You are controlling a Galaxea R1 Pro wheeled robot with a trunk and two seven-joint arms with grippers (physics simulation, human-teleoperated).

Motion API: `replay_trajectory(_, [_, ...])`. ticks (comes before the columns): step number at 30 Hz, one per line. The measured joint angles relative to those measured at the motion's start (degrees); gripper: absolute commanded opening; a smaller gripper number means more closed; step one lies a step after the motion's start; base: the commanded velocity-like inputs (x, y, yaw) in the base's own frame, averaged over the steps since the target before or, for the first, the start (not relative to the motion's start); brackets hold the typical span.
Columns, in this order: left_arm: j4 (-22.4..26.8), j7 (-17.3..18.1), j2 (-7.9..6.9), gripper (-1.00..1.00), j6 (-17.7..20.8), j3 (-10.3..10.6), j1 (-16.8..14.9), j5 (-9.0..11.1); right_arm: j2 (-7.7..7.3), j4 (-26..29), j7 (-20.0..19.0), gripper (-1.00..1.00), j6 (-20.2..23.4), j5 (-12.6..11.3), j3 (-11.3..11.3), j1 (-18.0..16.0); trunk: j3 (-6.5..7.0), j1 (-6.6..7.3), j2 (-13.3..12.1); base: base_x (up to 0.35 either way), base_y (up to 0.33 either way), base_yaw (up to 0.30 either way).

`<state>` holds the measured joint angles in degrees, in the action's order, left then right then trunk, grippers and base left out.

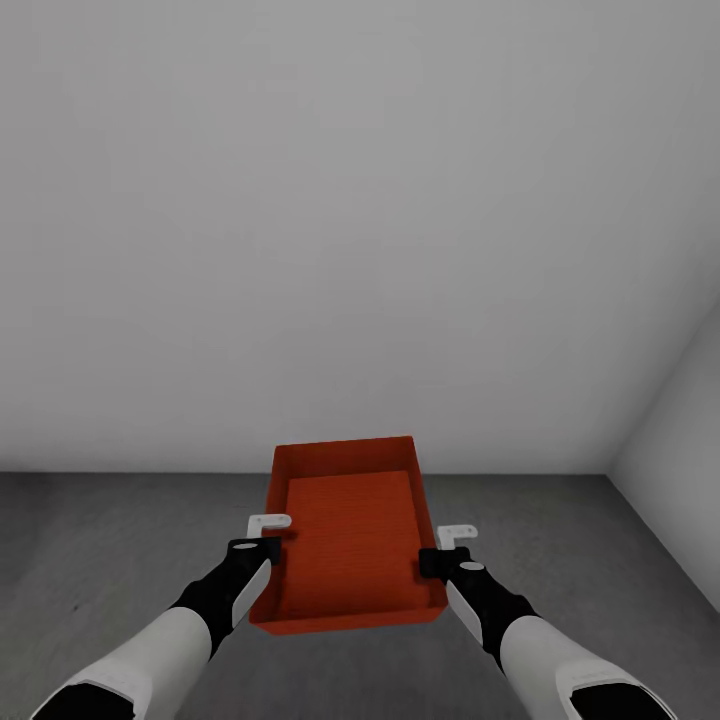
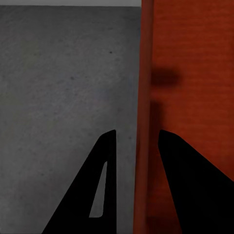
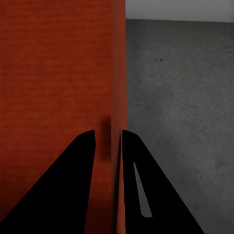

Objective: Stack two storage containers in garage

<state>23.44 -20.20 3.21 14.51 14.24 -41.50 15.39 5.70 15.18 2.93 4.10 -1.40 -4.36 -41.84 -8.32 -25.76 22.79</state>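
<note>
bin (image 1: pixel 350 540), red-orange and open on top, is held up over the dark grey floor (image 1: pixel 100 540) near the plain grey wall (image 1: pixel 350 200). the left gripper (image 1: pixel 268 535) pinches its left wall, and the right gripper (image 1: pixel 445 548) pinches its right wall.

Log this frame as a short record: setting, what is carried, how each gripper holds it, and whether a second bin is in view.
setting: plain light-grey wall, dark speckled concrete floor
carried item: red-orange rectangular open-top storage container, empty, held above the floor
left gripper: fingers straddle the container's left side wall
right gripper: fingers closed on the right side wall
second bin: none seen in these frames
</note>
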Motion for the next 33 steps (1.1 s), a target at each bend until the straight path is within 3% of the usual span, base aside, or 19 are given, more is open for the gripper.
replay_trajectory(33, [-0.03,0.01,-0.03,-1.00,-0.02,0.04,0.00,0.07,0.01,0.00,0.00,-1.00,0.00,0.04,0.03,0.00,-3.06,0.00,0.01,0.000,0.000,0.000])
